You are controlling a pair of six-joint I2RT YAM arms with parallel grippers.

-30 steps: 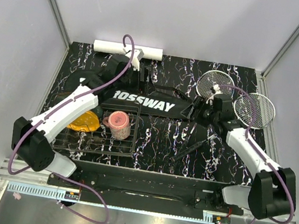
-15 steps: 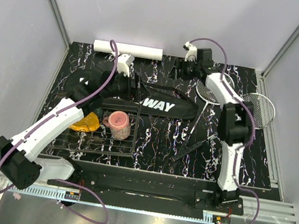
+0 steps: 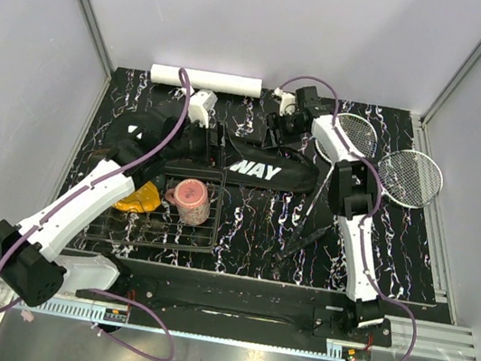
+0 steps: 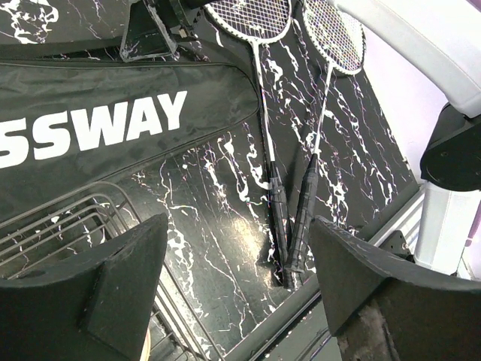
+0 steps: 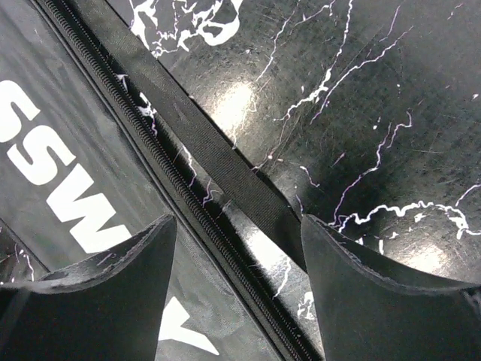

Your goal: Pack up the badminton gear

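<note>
The long black bag [image 3: 252,166] lies across the far middle of the table. It also shows in the left wrist view [image 4: 113,113] and the right wrist view [image 5: 52,143]. My left gripper [image 3: 213,142] is open and empty above the bag's middle; in its own view [image 4: 239,222] it holds nothing. My right gripper [image 3: 274,127] is open just above the bag's far right end. Its jaws [image 5: 237,219] straddle the zipper [image 5: 188,218] and the black strap [image 5: 225,169] without closing on them. Two rackets [image 3: 354,134] [image 3: 410,177] lie to the right, handles side by side [image 4: 289,218]. The white tube [image 3: 206,79] lies at the far edge. No shuttlecock shows.
A wire basket [image 3: 158,239] at the near left holds a pink cup [image 3: 190,200] and a yellow-black object [image 3: 137,197]. Its wire also shows in the left wrist view [image 4: 60,218]. White walls stand close on both sides and behind.
My right arm has swung from beside the rackets up and left to the bag's far right end. My left gripper has shifted a little toward the near side.
</note>
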